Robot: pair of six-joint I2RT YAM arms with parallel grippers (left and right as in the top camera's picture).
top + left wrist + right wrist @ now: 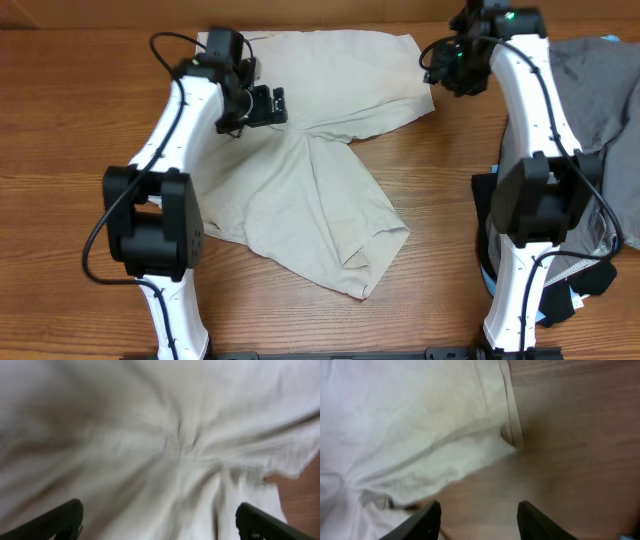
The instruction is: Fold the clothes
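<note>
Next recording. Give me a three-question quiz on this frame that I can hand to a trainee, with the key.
1. True or false: the left gripper is shut on the shorts.
2. The right gripper is open. What shows between its jaws? A) a belt loop B) bare table C) a grey shirt
3. Short answer: what else lies on the right gripper's side, apart from the shorts?
Key: 1 false, it hangs open above the cloth. 2 B, just beside the shorts' hem. 3 a pile of dark grey clothes.
</note>
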